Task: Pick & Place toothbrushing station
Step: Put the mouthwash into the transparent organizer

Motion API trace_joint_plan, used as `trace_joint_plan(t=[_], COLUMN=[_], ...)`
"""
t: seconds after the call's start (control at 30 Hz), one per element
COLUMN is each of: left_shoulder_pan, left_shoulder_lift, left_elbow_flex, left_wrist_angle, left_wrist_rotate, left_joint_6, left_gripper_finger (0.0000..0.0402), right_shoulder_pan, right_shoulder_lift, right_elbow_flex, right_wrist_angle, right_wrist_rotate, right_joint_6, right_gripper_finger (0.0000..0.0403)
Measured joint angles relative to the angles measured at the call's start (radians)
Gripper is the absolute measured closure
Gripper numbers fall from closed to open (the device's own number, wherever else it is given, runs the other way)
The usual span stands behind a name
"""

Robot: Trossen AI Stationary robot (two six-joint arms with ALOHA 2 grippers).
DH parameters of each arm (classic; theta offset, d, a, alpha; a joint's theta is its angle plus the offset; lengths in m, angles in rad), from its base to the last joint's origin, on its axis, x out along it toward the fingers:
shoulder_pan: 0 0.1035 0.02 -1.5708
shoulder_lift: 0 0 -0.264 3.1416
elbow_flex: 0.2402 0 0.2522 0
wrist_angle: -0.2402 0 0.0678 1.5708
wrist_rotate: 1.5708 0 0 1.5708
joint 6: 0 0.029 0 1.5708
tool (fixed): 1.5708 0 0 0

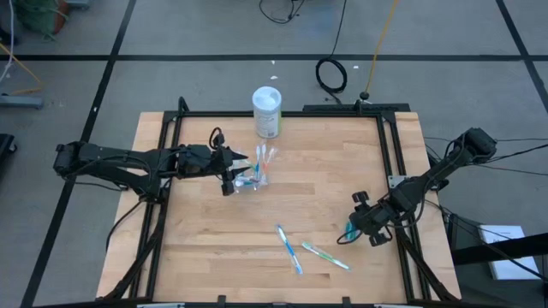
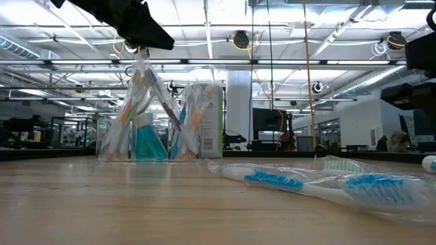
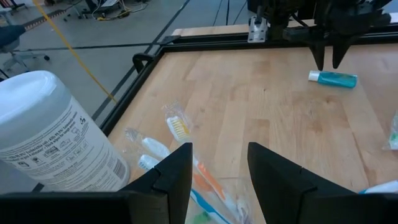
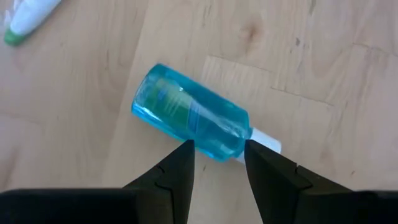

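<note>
A clear cup (image 1: pixel 255 178) stands at the table's middle left, holding several wrapped toothbrushes (image 3: pixel 186 146) and a blue tube (image 2: pixel 146 144). My left gripper (image 3: pixel 217 152) hangs open just above the brushes' upper ends, and I cannot tell whether it touches the wrappers. A second blue tube (image 4: pixel 186 121) lies flat on the wood at the right. My right gripper (image 4: pixel 219 150) points down over its cap end, open, one finger on each side and apart from it. Two wrapped toothbrushes (image 1: pixel 289 249) (image 1: pixel 325 256) lie loose near the front edge.
A white wipes canister (image 1: pixel 267 111) stands at the far edge, close behind the cup. A black frame rail (image 1: pixel 390 145) runs along the table's far and side edges. Bare wood lies between the cup and the right tube (image 3: pixel 333 78).
</note>
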Motion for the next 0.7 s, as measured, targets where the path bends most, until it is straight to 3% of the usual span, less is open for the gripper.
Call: trace_joint_plan(t=[0.4, 0.7], left_shoulder_pan=[-0.001, -0.001], left_shoulder_lift=[0.000, 0.000], left_elbow_flex=[0.000, 0.000], left_wrist_angle=[-0.008, 0.002], left_wrist_rotate=[0.000, 0.000], left_joint_6=[-0.002, 0.006], left_gripper_finger=[0.0240, 0.0240], right_shoulder_pan=[0.043, 0.057], right_shoulder_lift=[0.026, 0.028], right_elbow_flex=[0.000, 0.022], right_wrist_angle=[0.006, 0.041], right_wrist_rotate=[0.000, -0.003], right_joint_6=[0.142, 0.379], right_gripper_finger=[0.0271, 0.0271])
